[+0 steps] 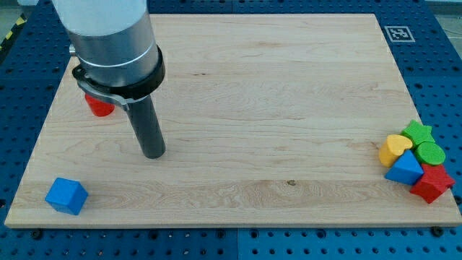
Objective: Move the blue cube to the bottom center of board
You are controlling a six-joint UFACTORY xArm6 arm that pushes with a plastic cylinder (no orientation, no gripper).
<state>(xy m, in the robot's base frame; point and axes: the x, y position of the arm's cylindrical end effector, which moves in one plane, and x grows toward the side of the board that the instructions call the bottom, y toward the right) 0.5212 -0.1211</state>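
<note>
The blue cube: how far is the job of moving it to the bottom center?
Done: nothing visible yet. The blue cube sits in the board's bottom-left corner. In hand: my tip stands above and to the right of it, apart, not touching. Left: push the cube rightward along the bottom edge to the center.

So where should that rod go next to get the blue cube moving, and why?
Probably my tip should swing down around to the view's left of the blue cube. The cube sits in the board's bottom left corner, and my tip is above it and to its right, not touching. Only from its left can a push send it rightward to bottom center.
</note>
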